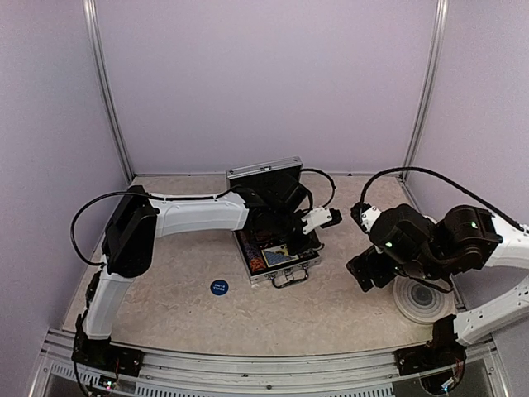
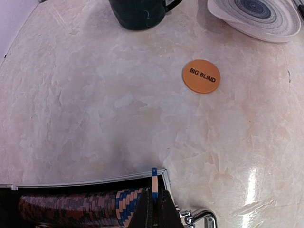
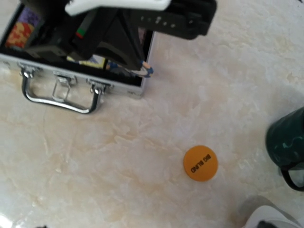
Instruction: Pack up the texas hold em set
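Note:
The silver ribbed case (image 1: 274, 263) lies open mid-table with its lid up and a row of chips (image 2: 71, 209) inside. My left gripper (image 2: 155, 192) is shut on a blue-and-cream chip (image 2: 154, 178), held on edge over the right end of that row, just inside the case wall. An orange BIG BLIND button (image 3: 200, 163) lies flat on the table right of the case. My right gripper (image 1: 366, 273) hovers above it, open, its fingers outside its own wrist view. A blue round button (image 1: 219, 286) lies left of the case.
A dark green mug (image 2: 140, 12) and a grey ringed coaster (image 1: 421, 299) stand on the right, beyond the orange button. The case's chrome handle (image 3: 59, 97) faces the near edge. Pale walls enclose the table.

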Robot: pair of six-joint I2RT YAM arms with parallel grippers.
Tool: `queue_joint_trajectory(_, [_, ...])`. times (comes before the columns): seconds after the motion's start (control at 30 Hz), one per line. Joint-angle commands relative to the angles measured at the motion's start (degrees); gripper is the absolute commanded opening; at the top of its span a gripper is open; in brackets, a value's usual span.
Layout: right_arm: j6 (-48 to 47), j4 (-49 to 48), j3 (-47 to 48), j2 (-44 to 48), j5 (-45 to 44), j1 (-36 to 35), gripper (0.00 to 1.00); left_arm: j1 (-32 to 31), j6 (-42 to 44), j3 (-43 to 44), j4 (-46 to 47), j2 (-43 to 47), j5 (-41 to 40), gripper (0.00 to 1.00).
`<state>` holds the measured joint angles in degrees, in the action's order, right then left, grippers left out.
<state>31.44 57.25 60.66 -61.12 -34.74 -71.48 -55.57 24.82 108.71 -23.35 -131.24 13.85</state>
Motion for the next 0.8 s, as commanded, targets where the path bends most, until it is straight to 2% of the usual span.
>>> queue_joint_trajectory(0.0, [0.9, -1.81, -0.63, 2.63, -0.34, 0.6, 0.96, 0.19, 2.32, -0.19, 0.7, -1.04, -3.76, 0.0])
queue_joint_trajectory(0.77, [-0.79, -2.61, 0.58, -2.77, 1.07, 1.42, 0.97, 1.02, 0.54, -3.48, 0.8, 1.21, -1.61, 0.0])
